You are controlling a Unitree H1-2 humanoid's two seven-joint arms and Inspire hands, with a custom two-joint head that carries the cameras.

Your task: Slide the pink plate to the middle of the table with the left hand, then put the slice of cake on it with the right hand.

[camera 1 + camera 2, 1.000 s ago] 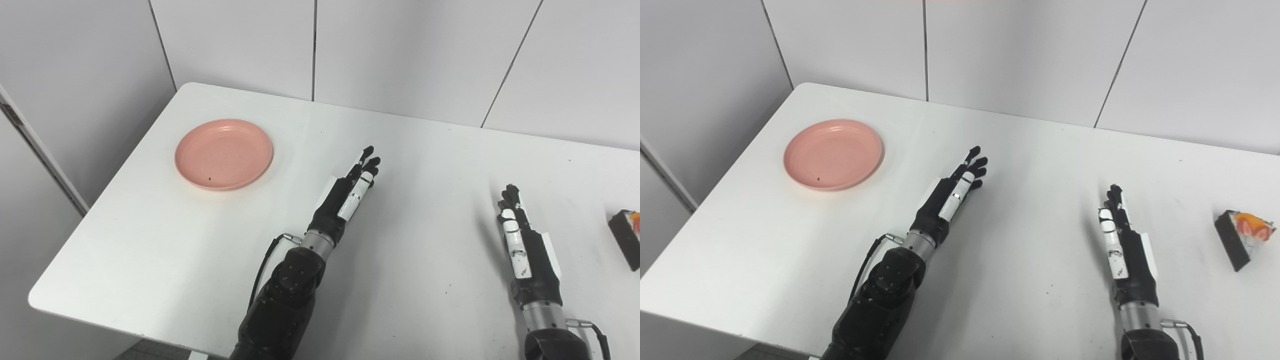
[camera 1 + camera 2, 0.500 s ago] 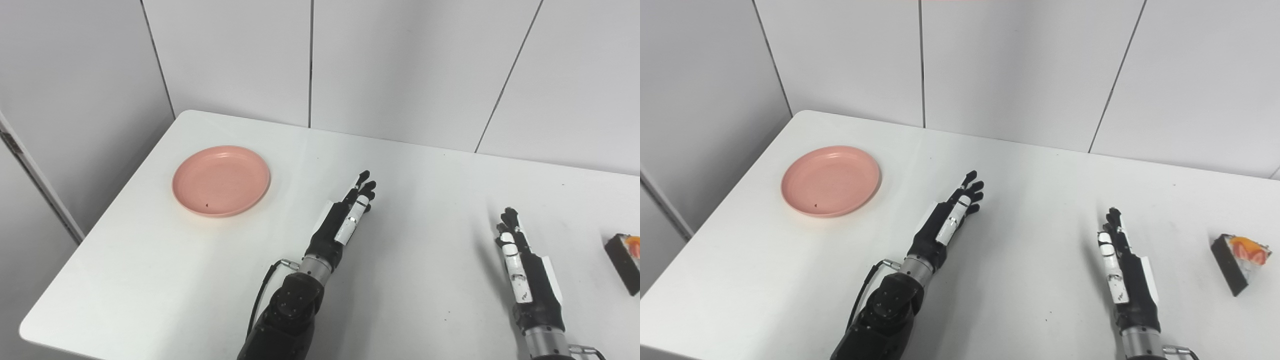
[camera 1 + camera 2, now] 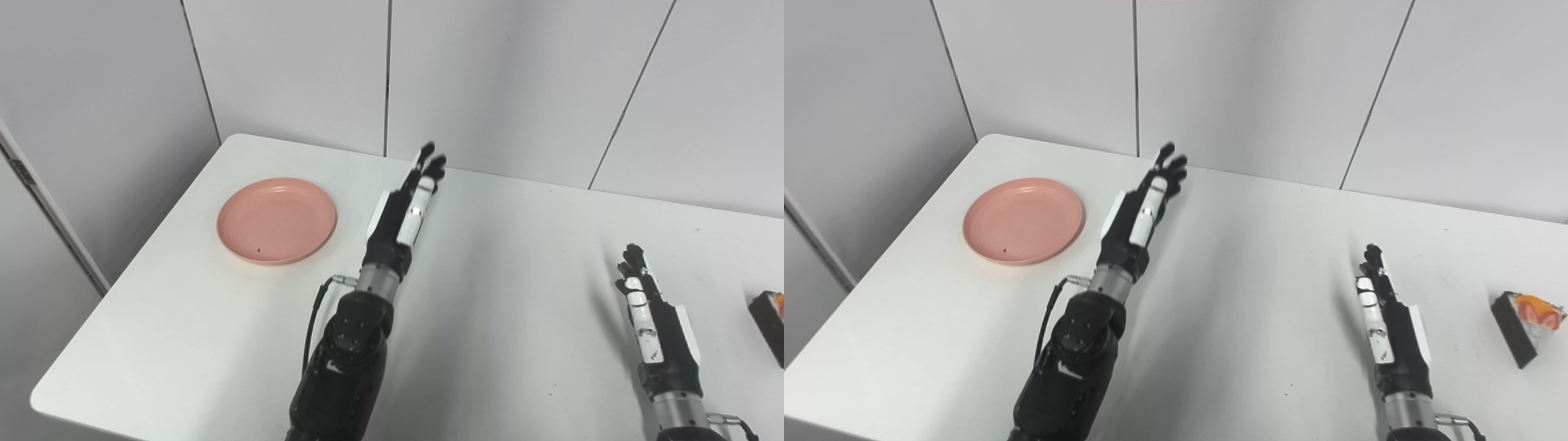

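While the right hand (image 3: 1387, 312) waits, the left hand (image 3: 401, 208) has risen.

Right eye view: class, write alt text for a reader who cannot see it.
A robot's left hand is raised, open, just right of an empty pink plate on a white table. Its right hand lies open near a slice of cake at the table's right side.

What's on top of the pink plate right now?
The pink plate holds no food, only a tiny dark speck near its front rim. The slice of cake sits far right on the table.
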